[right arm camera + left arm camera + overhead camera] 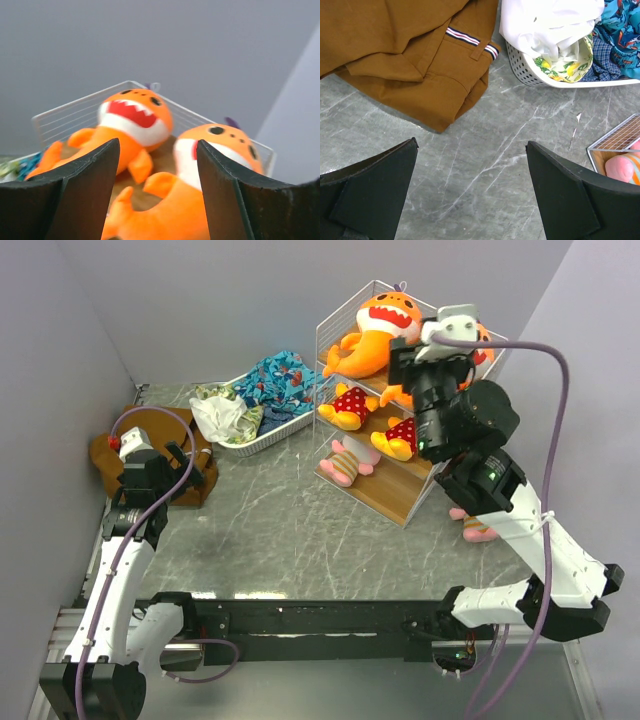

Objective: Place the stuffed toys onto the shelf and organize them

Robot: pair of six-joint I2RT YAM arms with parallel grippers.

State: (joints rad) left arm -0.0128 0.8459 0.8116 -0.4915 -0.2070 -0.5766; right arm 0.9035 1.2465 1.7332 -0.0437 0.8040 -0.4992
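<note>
Right pincer [157, 145], spread, just before shark plushes [135, 120]

1. Sharks [385, 325] are set on the shelf's [375, 495] top tier, dolls [350, 405] below, a plush [345, 462] lowest.
2. Another plush [478, 528] is left on the table [290, 530], right of the shelf.
3. A basket [262, 440] is placed left.

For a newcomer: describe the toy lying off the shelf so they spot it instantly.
Find the white wire shelf at the far right. On the tabletop beside it, half under the right arm, lies a small pink striped plush. Its twin sits on the shelf.
</note>
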